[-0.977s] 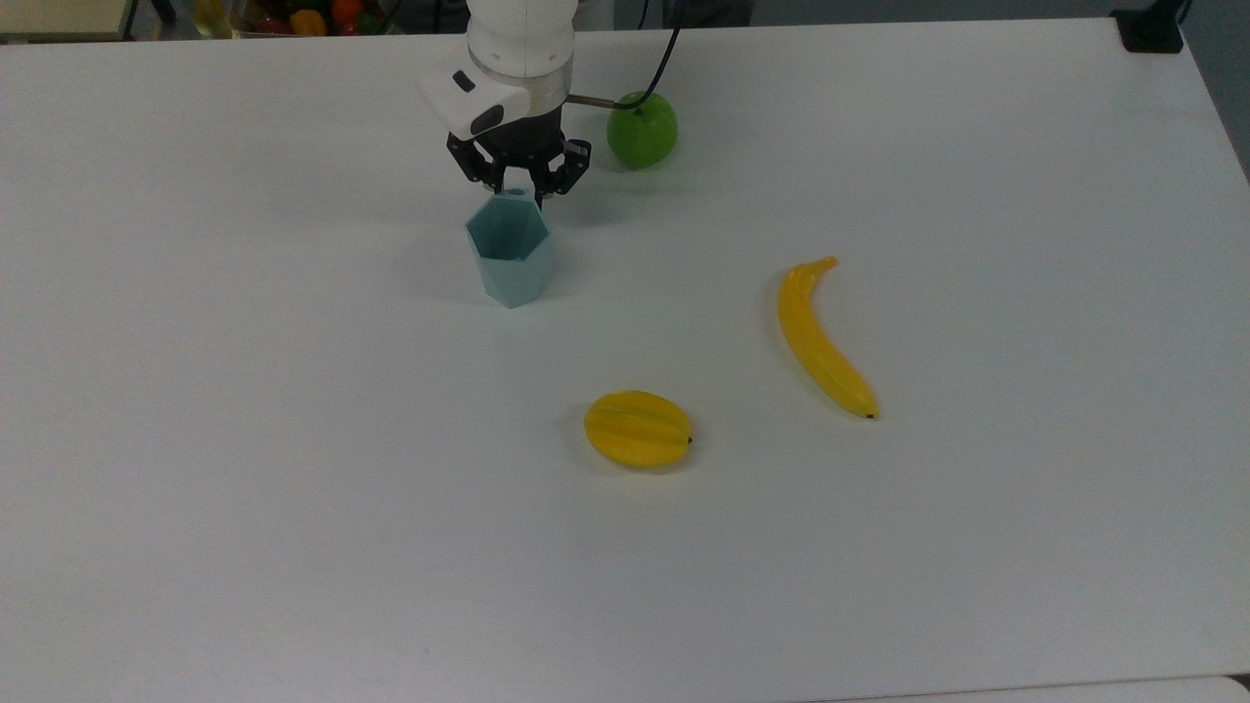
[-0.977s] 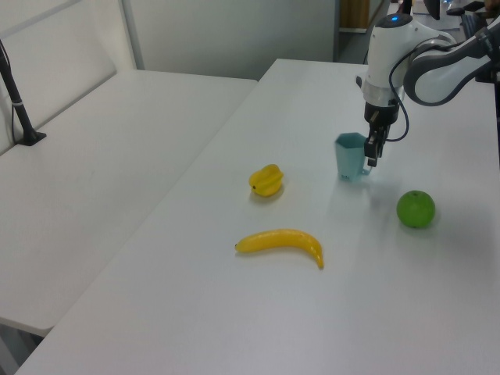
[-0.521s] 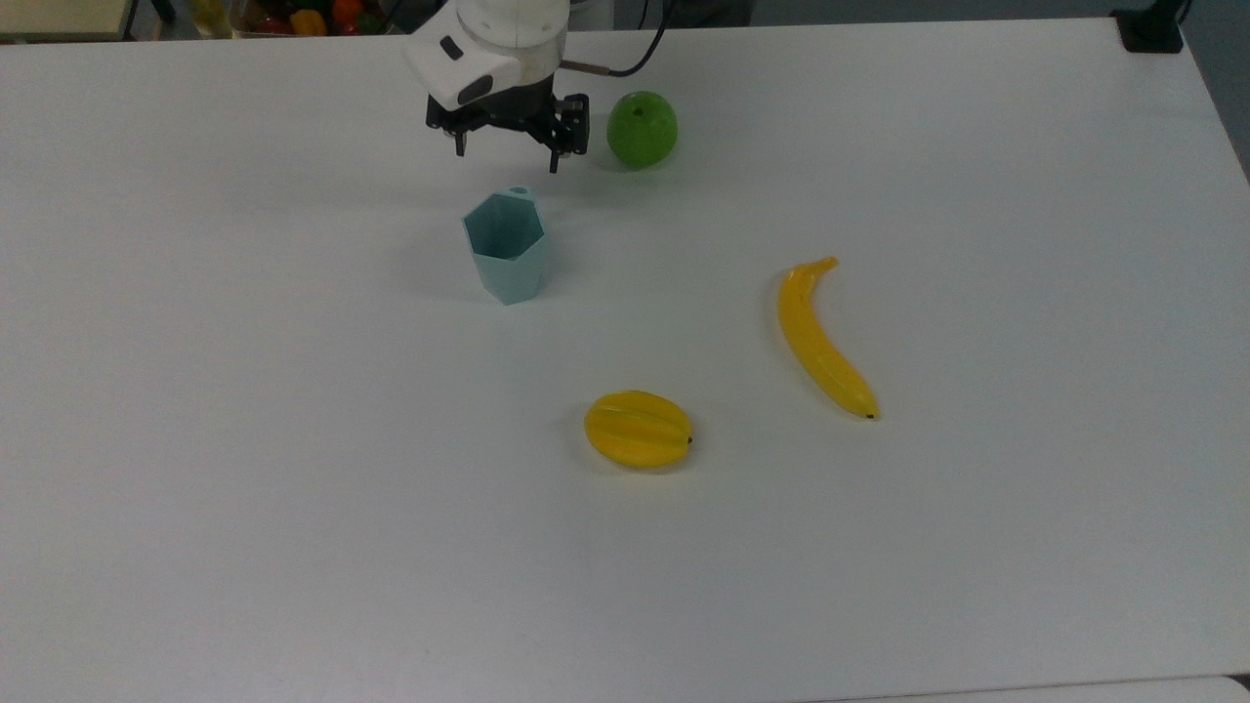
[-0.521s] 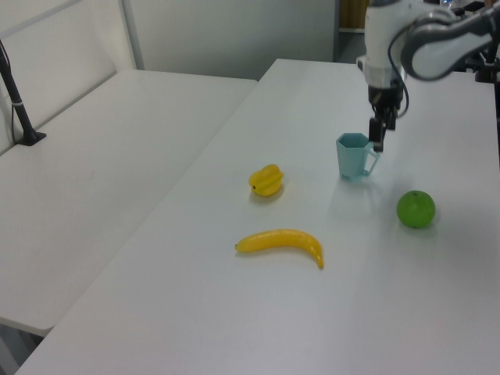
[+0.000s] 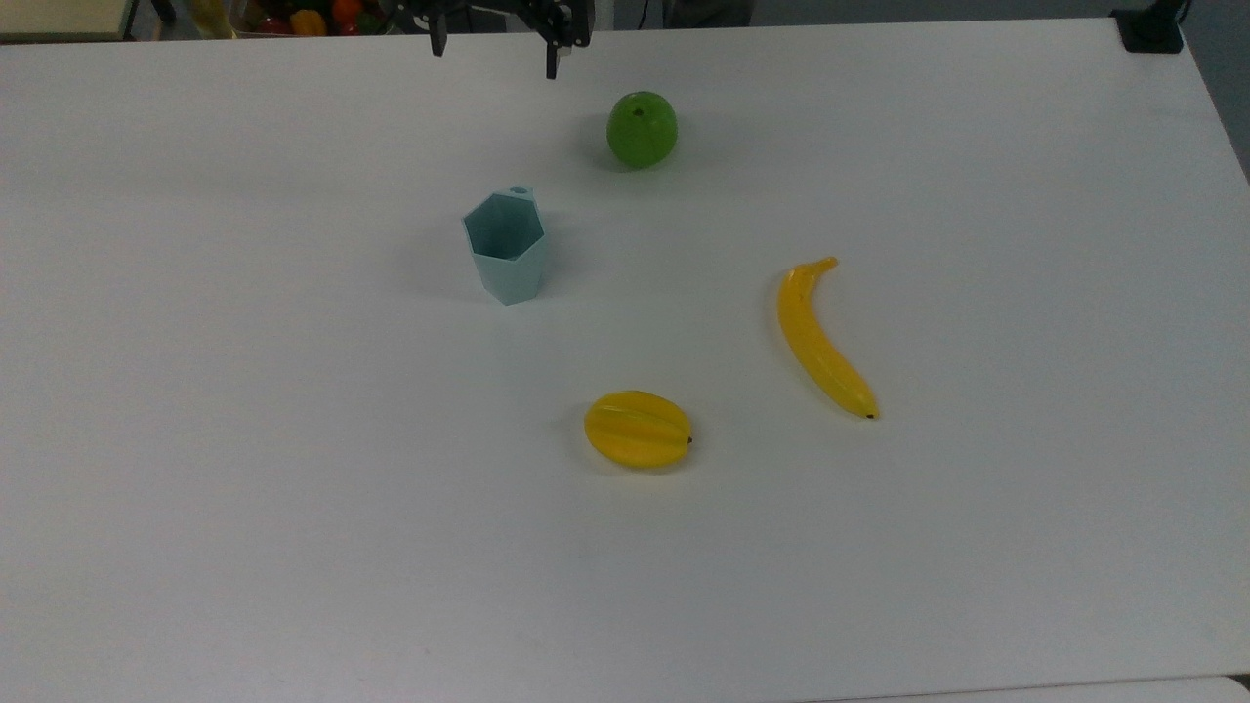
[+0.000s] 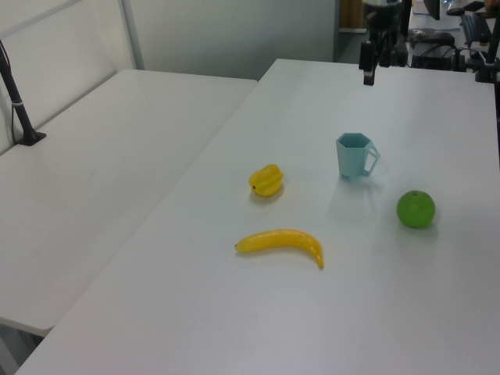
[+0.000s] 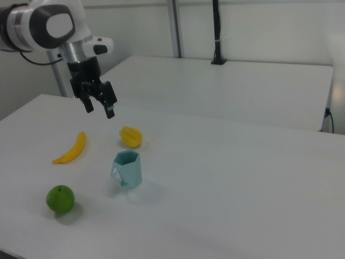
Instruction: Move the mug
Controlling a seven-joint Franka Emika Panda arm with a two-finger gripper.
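Mug (image 5: 506, 246) upright on the white table (image 5: 293, 488), on its own.
Fingers (image 7: 110, 112) of the gripper (image 7: 98, 107) hang spread and empty, well above it; a green apple (image 5: 642, 129) sits near.

One mug (image 5: 506, 247), three fruits (image 5: 641, 129).

A big white table (image 5: 293, 547) takes the foreground. In the left view a second white table (image 6: 94, 164) stands at 9 o'clock, with a black pole (image 6: 17, 98) clamped on it, before a pale wall (image 6: 234, 35)
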